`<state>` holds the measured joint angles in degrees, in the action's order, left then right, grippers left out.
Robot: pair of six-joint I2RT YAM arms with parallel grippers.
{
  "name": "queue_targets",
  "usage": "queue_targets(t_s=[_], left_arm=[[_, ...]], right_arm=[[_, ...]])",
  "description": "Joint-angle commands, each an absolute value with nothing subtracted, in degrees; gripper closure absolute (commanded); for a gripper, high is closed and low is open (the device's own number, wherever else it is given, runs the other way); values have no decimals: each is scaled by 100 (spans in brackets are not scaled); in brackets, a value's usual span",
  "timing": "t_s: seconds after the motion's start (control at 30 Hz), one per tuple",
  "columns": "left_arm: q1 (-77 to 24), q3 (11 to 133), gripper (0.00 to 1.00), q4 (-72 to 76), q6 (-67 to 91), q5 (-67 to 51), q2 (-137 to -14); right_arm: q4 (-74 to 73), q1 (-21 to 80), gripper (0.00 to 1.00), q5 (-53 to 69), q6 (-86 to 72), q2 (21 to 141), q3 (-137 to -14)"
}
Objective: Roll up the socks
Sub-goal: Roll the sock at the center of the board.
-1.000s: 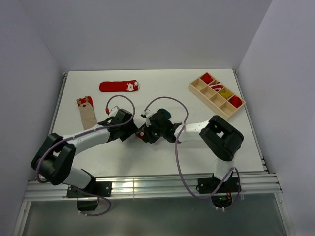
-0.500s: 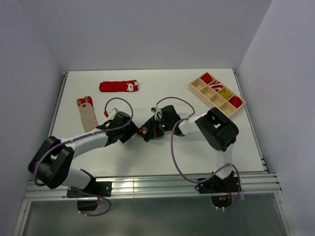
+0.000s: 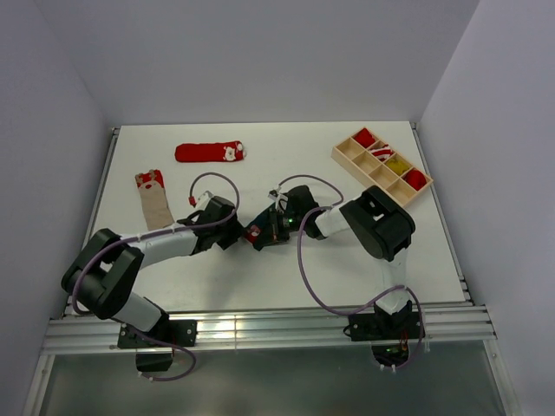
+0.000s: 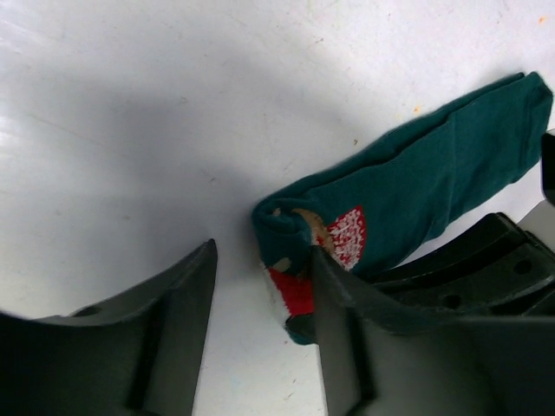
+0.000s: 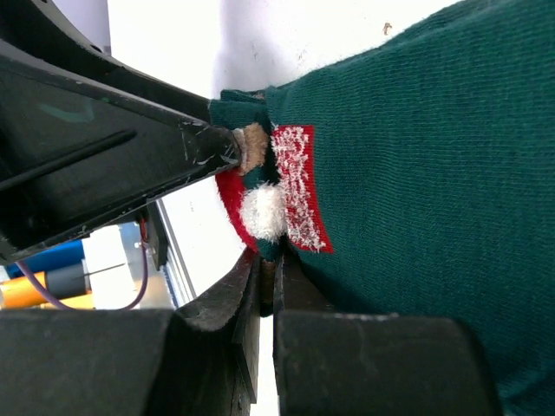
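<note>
A dark green sock (image 4: 416, 186) lies flat mid-table, its cuff with the white-and-red figure (image 5: 277, 199) facing both grippers. My right gripper (image 5: 267, 273) is shut on the cuff's edge, and in the top view it (image 3: 263, 230) is low over the sock (image 3: 254, 234). My left gripper (image 4: 263, 260) stands open. Its right finger (image 4: 347, 321) presses against the cuff, and bare table shows between the fingers. A red sock (image 3: 211, 152) lies flat at the far left. A beige sock with a red cuff (image 3: 154, 199) lies at the left edge.
A wooden compartment tray (image 3: 368, 167) sits at the far right with rolled red socks and a yellow item in its cells. Both arms' cables loop over the table's middle. Walls close in the left, far and right sides.
The right arm has swung its elbow away from the table's front while its gripper stays pinched on the green sock. The left gripper has shifted slightly and its jaws narrowed.
</note>
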<state>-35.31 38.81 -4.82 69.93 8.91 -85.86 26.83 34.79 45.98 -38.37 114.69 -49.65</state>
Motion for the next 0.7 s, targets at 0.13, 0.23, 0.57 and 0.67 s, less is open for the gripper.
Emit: queue_targets(t_s=[0.13, 0.23, 0.57, 0.67], left_arm=[[-3595, 4087, 65, -597, 7040, 1019, -8921], [-3621, 4148, 77, -685, 6996, 1063, -8991], [-3683, 4526, 100, -1063, 6715, 1195, -9246], [-3691, 4614, 100, -1116, 6654, 1195, -9281]], right_arm=[[2250, 3428, 100, 4474, -3727, 11663, -4913], [2180, 3428, 100, 4412, -3613, 11514, -4878], [1249, 3542, 67, 3640, -2936, 10618, -4887], [775, 3586, 62, 3209, -2612, 10258, -4878]])
